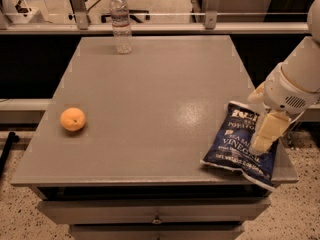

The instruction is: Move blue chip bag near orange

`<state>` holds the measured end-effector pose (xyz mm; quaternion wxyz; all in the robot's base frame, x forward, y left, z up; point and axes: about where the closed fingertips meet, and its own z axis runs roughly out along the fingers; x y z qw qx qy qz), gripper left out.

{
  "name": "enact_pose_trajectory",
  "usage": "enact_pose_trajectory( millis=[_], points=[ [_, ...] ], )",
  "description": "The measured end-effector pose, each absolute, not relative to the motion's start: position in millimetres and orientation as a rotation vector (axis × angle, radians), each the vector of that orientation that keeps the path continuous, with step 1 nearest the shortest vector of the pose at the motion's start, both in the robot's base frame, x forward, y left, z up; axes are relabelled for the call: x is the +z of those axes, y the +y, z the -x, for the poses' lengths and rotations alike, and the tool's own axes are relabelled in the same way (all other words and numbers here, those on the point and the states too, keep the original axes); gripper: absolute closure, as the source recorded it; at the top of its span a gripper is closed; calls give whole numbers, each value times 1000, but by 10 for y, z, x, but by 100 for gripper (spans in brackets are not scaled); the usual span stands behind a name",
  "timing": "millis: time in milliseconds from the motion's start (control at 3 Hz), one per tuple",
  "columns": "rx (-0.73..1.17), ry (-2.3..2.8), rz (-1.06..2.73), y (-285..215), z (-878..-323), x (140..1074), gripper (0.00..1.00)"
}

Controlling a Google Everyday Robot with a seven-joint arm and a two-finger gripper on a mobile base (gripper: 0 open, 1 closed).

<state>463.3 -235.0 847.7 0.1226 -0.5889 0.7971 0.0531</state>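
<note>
Found blue chip bag [231, 144] lying flat at 4 o'clock on the grey table [160, 84], tight against the near right corner. Lower edge seemed to hang a little past the table rim. Long axis read roughly 12-to-6, top leaning slightly toward 1 o'clock, white lettering face up.

Logged gripper [262, 143] low over the bag's right half, coming in from the arm at 2 o'clock, tip down on or just above the crinkled face. Could not tell contact from a close hover. Still mostly open, not yet holding the bag; could not tell whether starting to close; pale housing read as one block.

Marked orange [73, 119] at 9 o'clock on the table, close to the left edge, well apart from the bag. Bare tabletop between the two. From the gripper, placed the orange at 9 o'clock, a shade toward 10.

Noted water bottle [121, 21] upright at 11 o'clock near the far edge, well off that line.

Judged grasp not yet confirmed and transfer not begun. Judged the carry as a straight run toward 9 o'clock, across the bag's long axis, once the grip is sure. Flagged the soft bag slipping or dragging off the corner as the risk.
</note>
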Motion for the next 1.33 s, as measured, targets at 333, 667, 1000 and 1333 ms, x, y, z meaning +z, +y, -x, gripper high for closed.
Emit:
enact_pose_trajectory(
  millis=[333,667,1000,1333],
  points=[
    [196,2334,1723,-2325,-4629,8404,42],
    [215,2336,1712,-2318,-4644,8397,65],
    [215,2336,1711,-2318,-4645,8430,88],
    [216,2336,1712,-2318,-4645,8453,100]
  ],
)
